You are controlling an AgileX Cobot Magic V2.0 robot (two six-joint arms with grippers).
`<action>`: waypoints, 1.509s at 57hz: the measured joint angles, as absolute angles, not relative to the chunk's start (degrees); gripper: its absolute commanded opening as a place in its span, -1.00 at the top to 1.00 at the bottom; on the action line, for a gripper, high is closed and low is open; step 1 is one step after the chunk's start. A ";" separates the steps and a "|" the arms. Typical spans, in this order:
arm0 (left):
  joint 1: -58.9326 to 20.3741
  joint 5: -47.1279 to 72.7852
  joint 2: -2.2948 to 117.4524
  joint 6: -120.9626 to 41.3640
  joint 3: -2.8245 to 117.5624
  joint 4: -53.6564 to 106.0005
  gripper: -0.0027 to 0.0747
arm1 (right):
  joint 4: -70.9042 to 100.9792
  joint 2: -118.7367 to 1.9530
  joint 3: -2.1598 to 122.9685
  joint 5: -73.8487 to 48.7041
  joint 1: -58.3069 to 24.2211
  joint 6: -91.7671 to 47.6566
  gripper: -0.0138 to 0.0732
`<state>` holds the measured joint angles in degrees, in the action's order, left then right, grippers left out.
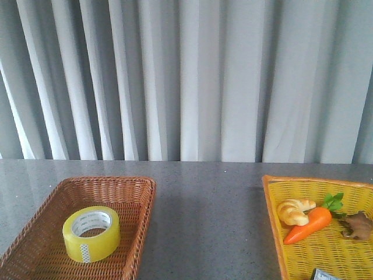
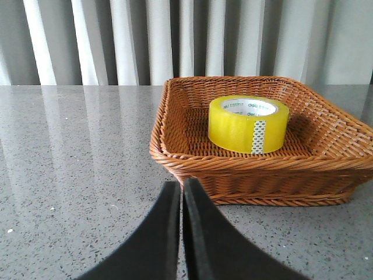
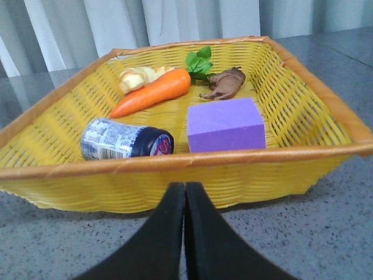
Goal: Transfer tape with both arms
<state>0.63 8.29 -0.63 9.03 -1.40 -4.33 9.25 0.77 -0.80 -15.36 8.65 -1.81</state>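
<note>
The left end effector (image 2: 181, 192) has its fingers pressed together, low over the grey tabletop (image 2: 70, 175), just outside a brown wicker basket (image 2: 175, 157). The tape (image 2: 249, 123) lies flat inside that basket, apart from it. The right end effector (image 3: 185, 195), likewise pressed together, faces a yellow basket (image 3: 175, 166).
</note>
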 measured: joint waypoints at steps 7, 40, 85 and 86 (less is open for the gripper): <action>0.63 8.34 -0.63 9.03 -1.40 -4.33 0.95 | 7.88 0.77 -1.52 -13.67 6.80 -1.81 0.70; 0.63 8.34 -0.63 9.03 -1.40 -4.33 0.95 | 0.63 0.77 -1.52 -11.28 0.26 -0.71 0.70; 0.63 8.34 -0.63 9.03 -1.40 -4.33 0.95 | -6.54 0.77 -1.52 -7.52 0.26 8.56 0.70; 0.63 8.34 -0.63 9.03 -1.40 -4.33 0.95 | -6.58 0.77 -1.52 -7.52 0.26 8.56 0.70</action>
